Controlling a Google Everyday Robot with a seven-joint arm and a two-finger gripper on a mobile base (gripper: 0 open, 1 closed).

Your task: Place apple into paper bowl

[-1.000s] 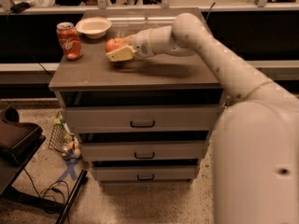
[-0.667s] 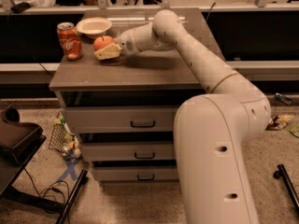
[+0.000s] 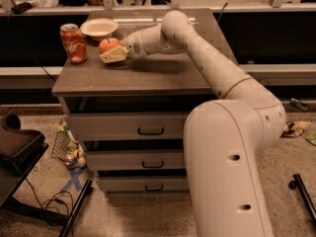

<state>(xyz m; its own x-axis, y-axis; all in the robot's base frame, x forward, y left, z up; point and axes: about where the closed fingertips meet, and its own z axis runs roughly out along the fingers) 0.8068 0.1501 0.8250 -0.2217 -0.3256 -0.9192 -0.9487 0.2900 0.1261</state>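
The orange-red apple (image 3: 108, 45) is held in my gripper (image 3: 111, 52), whose cream fingers (image 3: 114, 56) close around its lower side. The apple hangs just above the brown cabinet top (image 3: 148, 73), left of centre. The cream-white paper bowl (image 3: 98, 28) sits at the back left of the top, a short way behind and to the left of the apple. The bowl looks empty. My arm reaches in from the right across the top.
A red soda can (image 3: 73, 43) stands upright left of the apple and in front of the bowl. The cabinet has three drawers (image 3: 150, 131) below. A dark chair (image 3: 17, 147) and litter lie on the floor at left.
My gripper has carried the apple leftward and toward the back, closer to the bowl and the can. The arm has stretched further across the top.
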